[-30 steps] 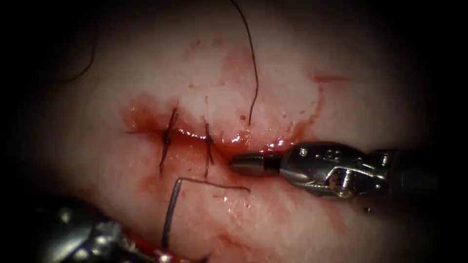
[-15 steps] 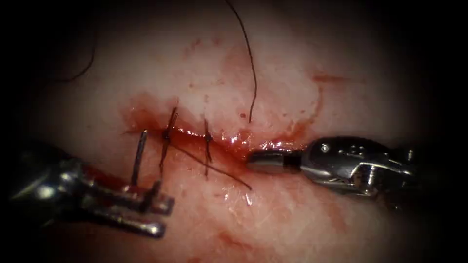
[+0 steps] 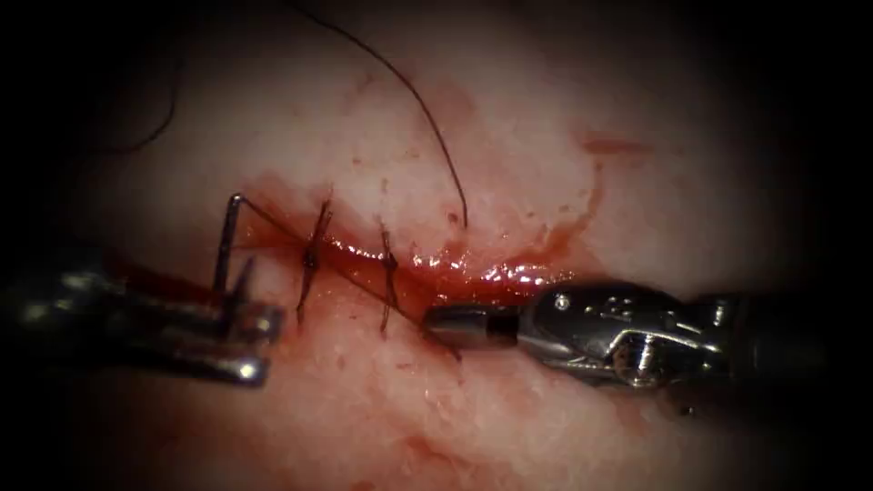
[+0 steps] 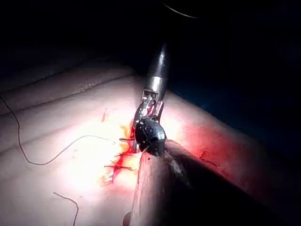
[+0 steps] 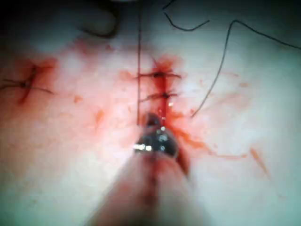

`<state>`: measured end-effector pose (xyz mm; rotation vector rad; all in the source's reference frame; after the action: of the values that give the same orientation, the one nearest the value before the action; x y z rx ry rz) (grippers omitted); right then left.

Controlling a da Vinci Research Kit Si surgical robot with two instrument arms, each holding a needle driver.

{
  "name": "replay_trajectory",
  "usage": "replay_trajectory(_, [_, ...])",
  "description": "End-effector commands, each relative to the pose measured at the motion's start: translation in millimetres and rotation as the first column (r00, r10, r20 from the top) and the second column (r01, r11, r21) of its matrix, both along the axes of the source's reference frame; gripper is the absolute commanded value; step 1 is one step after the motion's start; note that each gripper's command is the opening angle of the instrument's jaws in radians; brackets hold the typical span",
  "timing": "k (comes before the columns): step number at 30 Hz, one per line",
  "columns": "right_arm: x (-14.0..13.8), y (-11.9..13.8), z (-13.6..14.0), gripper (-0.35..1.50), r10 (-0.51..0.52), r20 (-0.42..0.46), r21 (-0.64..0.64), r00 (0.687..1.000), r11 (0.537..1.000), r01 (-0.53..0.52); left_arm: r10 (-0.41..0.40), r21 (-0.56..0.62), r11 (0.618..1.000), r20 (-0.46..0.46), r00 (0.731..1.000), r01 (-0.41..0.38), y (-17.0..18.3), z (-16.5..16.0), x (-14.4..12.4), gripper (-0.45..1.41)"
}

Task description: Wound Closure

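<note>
The tissue [image 3: 509,127] has a cut [image 3: 473,271] running across it, wet with red fluid. At the cut's left end my left tool [image 3: 250,341] is shut on the needle [image 3: 224,259], gripping its body. The needle stands clear of the tissue with its thread end up. From there the thread [image 3: 350,282] runs taut across the cut to an exit point beside my right tool [image 3: 446,325]. That tool's jaws are shut and its tip rests on the near edge of the cut; I cannot tell whether it holds the thread. The thread [image 3: 427,118] enters the far edge.
Two finished stitches [image 3: 312,256] [image 3: 389,265] cross the left part of the cut; the same stitches [image 5: 160,85] appear in the right wrist view ahead of my right tool [image 5: 155,141]. A loose thread end [image 3: 155,132] lies far left. My right tool's wrist [image 4: 149,110] stands over the cut.
My left tool carried the needle from the near edge up to the cut's left end, pulling thread through and taut. My right tool drew back to the right, then returned to the exit point.
</note>
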<state>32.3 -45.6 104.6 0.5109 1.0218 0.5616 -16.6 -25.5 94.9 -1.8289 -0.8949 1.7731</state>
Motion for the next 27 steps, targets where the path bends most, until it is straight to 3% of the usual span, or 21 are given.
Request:
replay_trajectory(1, [0.4, -0.2, 0.3, -0.35, -0.003, -0.001, 0.001, 1.000, 1.000, 0.003, 0.000, 0.002, 1.000, 0.001, 1.000, 0.000, -0.2, 0.3, -0.4, -0.45])
replay_trajectory(8, [0.2, -0.3, 0.3, -0.35, -0.010, 0.005, 0.001, 1.000, 1.000, 0.010, -0.001, -0.010, 1.000, 0.009, 1.000, 0.001, 0.3, -1.1, 0.4, -0.45])
replay_trajectory(9, [-0.1, 0.0, -0.1, -0.13, -0.010, 0.004, 0.005, 1.000, 1.000, 0.010, -0.002, -0.009, 1.000, 0.008, 1.000, 0.002, 0.4, -1.1, 0.6, -0.45])
replay_trajectory(11, [-0.3, 0.2, -0.4, -0.03, -0.012, 0.006, 0.008, 1.000, 1.000, 0.012, -0.002, -0.009, 1.000, 0.008, 1.000, 0.002, 0.4, -1.1, 0.6, -0.45])
replay_trajectory(14, [-1.2, 1.0, -1.7, 0.39, 0.001, -0.025, 0.022, 1.000, 1.000, 0.000, -0.002, -0.015, 1.000, 0.009, 1.000, 0.002, 0.5, -1.1, 0.7, -0.45])
replay_trajectory(19, [-2.3, 1.8, -4.1, 0.76, 0.015, -0.069, 0.037, 0.998, 0.999, -0.013, -0.001, -0.020, 1.000, 0.007, 1.000, 0.002, 0.6, -1.1, 1.0, -0.45])
replay_trajectory(27, [-0.3, 0.3, -4.4, 0.93, -0.050, -0.110, 0.050, 0.993, 0.997, 0.056, -0.004, -0.024, 1.000, 0.007, 1.000, 0.004, 0.7, -1.2, 1.2, -0.45])
